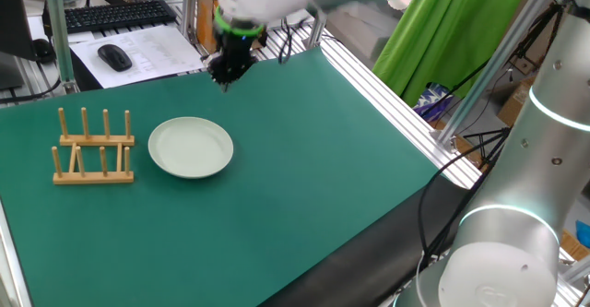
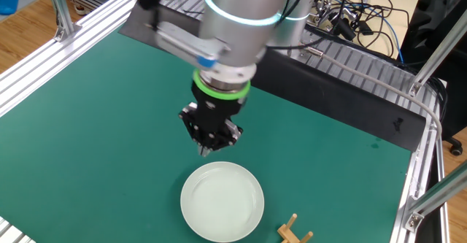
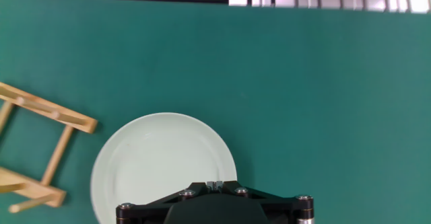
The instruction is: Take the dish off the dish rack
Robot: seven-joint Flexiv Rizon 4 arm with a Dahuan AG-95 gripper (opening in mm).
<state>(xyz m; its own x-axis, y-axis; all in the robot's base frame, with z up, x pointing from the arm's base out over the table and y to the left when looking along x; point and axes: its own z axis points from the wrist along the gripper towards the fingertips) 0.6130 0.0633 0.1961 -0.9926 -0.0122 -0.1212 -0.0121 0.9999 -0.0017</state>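
Step judged: task looked essentially done, arm clear of the work. The dish [image 1: 191, 147] lay flat on the green worktop [image 1: 304, 159], right way up, just beside the dish rack [image 1: 92, 147] and not touching it. Nothing leaned on the pegs.

Nearest in the first fixed view: bare green mat along the front edge, nothing on it. Next back, toward the left edge, the dish and rack sat side by side, the rack closer to the left edge and the dish on its inner side. The rack stood upright on its two rails, all slots empty. The dish was empty too, plain inside, with no food or marks visible.

Further back, near the far edge, the gripper [image 1: 227, 70] hung above the mat, roughly over the dish rim and holding nothing. The other fixed view showed the fingers [image 2: 207, 147] pointing down, tips close together, in the air off the dish rim. The hand view looked straight down: dish rim below the tips, a rack corner at the left of the picture. The tips were drawn together, so the gripper was fully closed.

Next move, as a judgement: little left, probably retreat and stop. If a regrasp were wanted, the flat dish would call for a rim pinch from the side, awkward because the rim sits low on the mat. Risk: sliding the dish into the rack.

Beyond the far edge: keyboard [image 1: 115, 16], mouse [image 1: 114, 57], papers.
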